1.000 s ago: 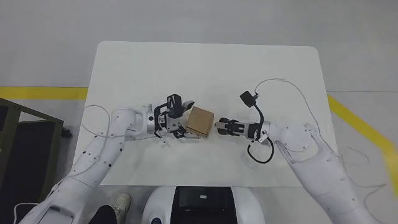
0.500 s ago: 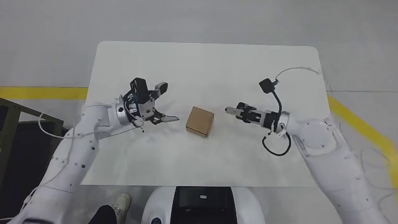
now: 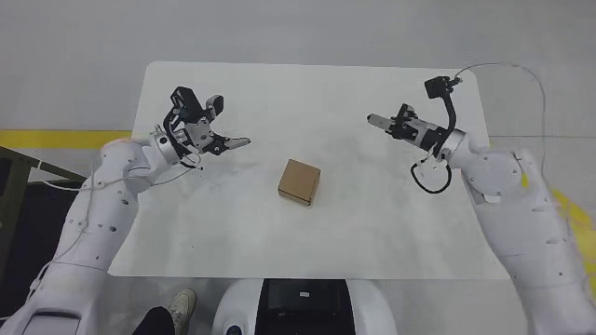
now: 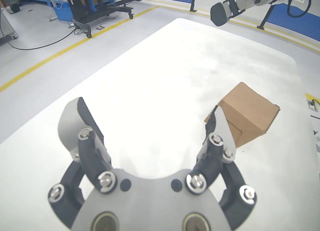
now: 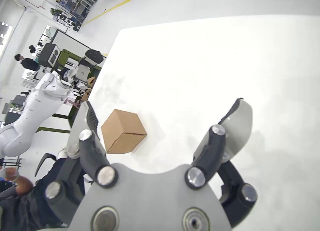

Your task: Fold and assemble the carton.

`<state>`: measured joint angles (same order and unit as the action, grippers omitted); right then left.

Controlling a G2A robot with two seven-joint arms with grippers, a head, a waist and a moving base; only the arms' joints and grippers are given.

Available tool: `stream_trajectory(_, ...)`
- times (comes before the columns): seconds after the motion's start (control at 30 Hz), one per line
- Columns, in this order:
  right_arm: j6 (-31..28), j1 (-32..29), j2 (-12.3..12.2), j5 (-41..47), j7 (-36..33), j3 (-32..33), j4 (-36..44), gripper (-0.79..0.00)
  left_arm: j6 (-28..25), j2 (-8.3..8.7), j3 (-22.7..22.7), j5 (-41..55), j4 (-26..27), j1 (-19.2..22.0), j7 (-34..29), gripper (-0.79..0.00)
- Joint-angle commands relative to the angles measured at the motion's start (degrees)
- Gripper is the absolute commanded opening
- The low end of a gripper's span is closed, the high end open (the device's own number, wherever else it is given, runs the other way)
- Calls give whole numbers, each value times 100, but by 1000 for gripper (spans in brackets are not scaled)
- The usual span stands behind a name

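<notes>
A small brown carton (image 3: 300, 182), closed into a box shape, sits alone near the middle of the white table (image 3: 307, 102). It also appears as the carton (image 4: 246, 117) in the left wrist view and the carton (image 5: 123, 130) in the right wrist view. My left gripper (image 3: 226, 138) hovers over the table's left part, well clear of the carton, open and empty; the same left gripper (image 4: 147, 114) shows spread fingers in its wrist view. My right gripper (image 3: 380, 122) is raised over the right part, open and empty, seen again as the right gripper (image 5: 165, 114).
The white table surface around the carton is bare. A yellow floor line (image 3: 60, 138) runs beside the table, and a dark green frame (image 3: 37, 205) stands off the left edge.
Both grippers have let go of the carton and drawn back from it, the left arm to the far left, the right arm to the far right. The carton stays in place.
</notes>
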<state>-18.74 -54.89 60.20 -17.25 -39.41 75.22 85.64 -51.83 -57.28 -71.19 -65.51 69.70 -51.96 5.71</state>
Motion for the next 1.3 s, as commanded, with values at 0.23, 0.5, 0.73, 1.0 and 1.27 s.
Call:
stream_trajectory(0.23, 219, -60, -126, -573, 74, 606, 429, 0, -329, 106, -400, 341, -178, 199, -437, 0)
stream_trajectory(0.5, 307, -223, -212, -721, -34, 1029, 782, 0, -360, 132, -484, 602, -90, 286, -688, 0)
stream_trajectory(0.73, 307, -223, -212, -721, -34, 1029, 781, 0, -360, 132, -484, 602, -90, 286, -689, -1)
stream_trajectory(1.0, 307, -223, -212, -721, -34, 1029, 781, 0, -360, 132, -484, 602, -90, 286, -688, -1)
stream_trajectory(1.27, 307, -223, -212, -721, -34, 1029, 781, 0, -360, 132, -484, 602, -90, 286, -688, -1)
